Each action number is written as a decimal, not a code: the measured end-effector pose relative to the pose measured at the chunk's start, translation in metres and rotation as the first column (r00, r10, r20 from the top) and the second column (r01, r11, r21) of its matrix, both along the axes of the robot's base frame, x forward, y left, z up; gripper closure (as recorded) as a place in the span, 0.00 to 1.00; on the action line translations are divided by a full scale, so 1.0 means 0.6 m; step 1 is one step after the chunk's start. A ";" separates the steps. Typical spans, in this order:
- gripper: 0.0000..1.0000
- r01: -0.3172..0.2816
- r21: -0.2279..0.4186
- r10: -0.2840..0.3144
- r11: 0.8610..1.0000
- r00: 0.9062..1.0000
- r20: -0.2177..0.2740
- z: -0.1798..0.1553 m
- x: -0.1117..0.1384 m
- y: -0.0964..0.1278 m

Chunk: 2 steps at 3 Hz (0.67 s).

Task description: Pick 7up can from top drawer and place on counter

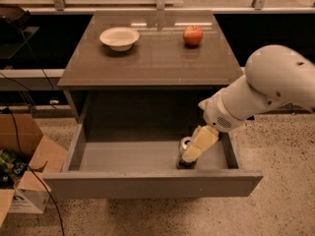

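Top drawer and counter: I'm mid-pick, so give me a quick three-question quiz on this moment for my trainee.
1. True or false: the 7up can already stands on the counter.
2. Where is the gripper? A) above the counter. B) down in the open top drawer, against the can. C) outside the drawer, near the floor.
3. Which two things sit on the counter?

Key:
1. False. The can is in the drawer, right of its middle and near the front.
2. B.
3. The white bowl and the red apple.
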<state>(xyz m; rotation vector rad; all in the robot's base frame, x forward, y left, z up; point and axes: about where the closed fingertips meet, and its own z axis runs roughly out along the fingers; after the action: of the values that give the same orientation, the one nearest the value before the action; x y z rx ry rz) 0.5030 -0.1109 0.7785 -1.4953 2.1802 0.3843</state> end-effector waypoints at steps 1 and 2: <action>0.00 0.041 0.042 -0.040 0.998 0.999 -0.036 -0.056 0.021 -0.005; 0.00 0.073 0.057 -0.069 0.996 0.995 -0.070 -0.102 0.042 -0.015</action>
<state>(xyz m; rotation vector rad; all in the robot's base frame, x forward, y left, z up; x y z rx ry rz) 0.5284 -0.1198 0.7172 -1.3878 2.2469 0.4788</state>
